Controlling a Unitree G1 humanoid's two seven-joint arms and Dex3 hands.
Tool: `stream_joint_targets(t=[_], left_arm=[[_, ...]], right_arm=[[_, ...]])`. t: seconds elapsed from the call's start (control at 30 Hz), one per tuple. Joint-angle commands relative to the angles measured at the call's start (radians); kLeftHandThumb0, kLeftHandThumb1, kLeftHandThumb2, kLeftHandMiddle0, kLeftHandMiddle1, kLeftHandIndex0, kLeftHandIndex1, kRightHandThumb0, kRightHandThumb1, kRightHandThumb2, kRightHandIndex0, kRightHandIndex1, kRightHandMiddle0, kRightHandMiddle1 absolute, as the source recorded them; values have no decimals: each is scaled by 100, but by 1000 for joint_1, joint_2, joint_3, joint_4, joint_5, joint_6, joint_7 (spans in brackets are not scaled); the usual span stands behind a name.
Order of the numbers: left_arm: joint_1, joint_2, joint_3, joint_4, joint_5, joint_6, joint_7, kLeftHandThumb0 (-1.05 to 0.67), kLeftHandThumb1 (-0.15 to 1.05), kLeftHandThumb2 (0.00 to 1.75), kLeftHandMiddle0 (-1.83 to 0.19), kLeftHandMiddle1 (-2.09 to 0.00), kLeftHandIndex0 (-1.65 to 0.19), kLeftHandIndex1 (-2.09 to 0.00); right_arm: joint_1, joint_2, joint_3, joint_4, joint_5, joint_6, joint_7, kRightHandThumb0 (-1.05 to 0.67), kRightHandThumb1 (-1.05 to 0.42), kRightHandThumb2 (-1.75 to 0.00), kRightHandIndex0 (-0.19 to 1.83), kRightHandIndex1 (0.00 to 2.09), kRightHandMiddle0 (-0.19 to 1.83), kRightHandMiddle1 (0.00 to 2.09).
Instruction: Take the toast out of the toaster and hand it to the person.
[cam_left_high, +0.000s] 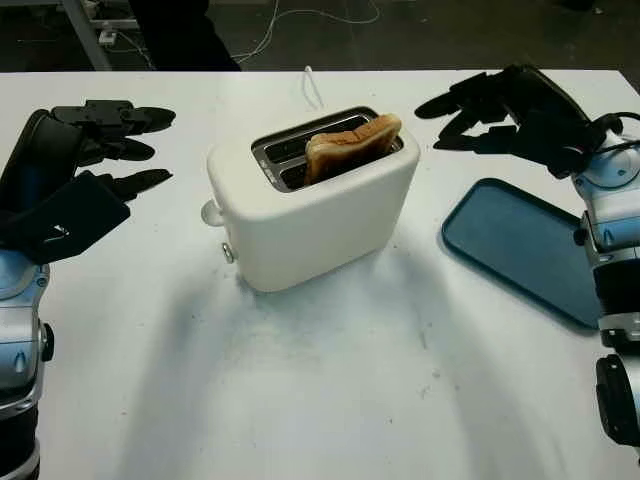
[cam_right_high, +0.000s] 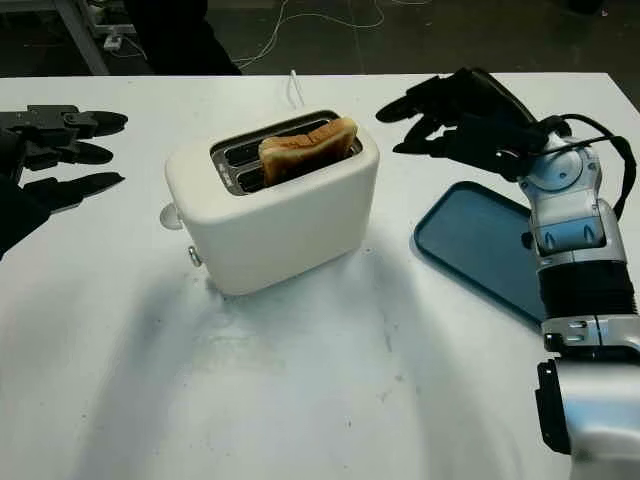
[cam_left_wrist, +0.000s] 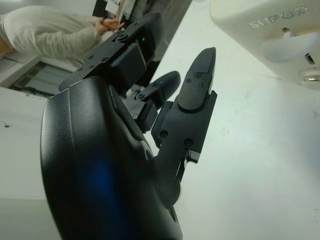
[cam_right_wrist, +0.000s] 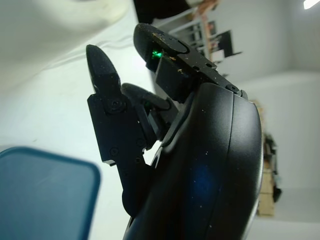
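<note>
The white surface (cam_left_high: 330, 400) is bare up front, apart from some scuffs and crumbs. A bit further back, a white toaster (cam_left_high: 310, 205) is parked roughly in the middle, sitting at an angle. The toast (cam_left_high: 350, 145) is still stuck in one of its slots, leaning, with the browned top poking well out. A knob and a small button can be made out on the toaster's end in the left wrist view.

Off to the right, a blue tray (cam_left_high: 525, 245) is laid flat, near the toaster but not touching it.

The left hand (cam_left_high: 85, 165) is held open left of the toaster, nothing gripped, fingers (cam_left_wrist: 197, 82) pointed toward it. The right hand (cam_right_high: 465, 115) is held open beyond the tray, up at the toaster's far right, fingers aimed at the toast but well apart from it.

A white cord (cam_left_high: 312, 85) is trailed off behind the toaster. A person's light sleeve (cam_left_wrist: 50, 32) can be spotted in the left wrist view.
</note>
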Motion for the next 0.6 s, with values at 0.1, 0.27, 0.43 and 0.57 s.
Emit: stream_joint_targets(t=[0.1, 0.27, 0.43, 0.57], left_arm=[[5, -5, 4, -1, 3, -13, 9, -19, 85, 0, -66, -60, -86, -1], [7, -1, 4, -10, 8, -3, 7, -19, 85, 0, -66, -59, -85, 0], [9, -2, 6, -10, 6, -6, 7, -18, 85, 0, -65, -59, -85, 0], [8, -7, 8, -15, -1, 10, 5, -18, 85, 0, -65, -59, -84, 0]], right_arm=[[-102, 16, -8, -102, -1, 18, -47, -21, -65, 0, 78, 40, 87, 2], [-181, 26, 10, -109, 5, -64, -45, -4, -56, -1, 89, 41, 94, 5], [-240, 28, 67, -131, -57, -62, -29, -19, -48, 0, 96, 37, 101, 7], [-269, 43, 122, -101, -57, -117, 28, -13, -45, -1, 99, 33, 104, 6]])
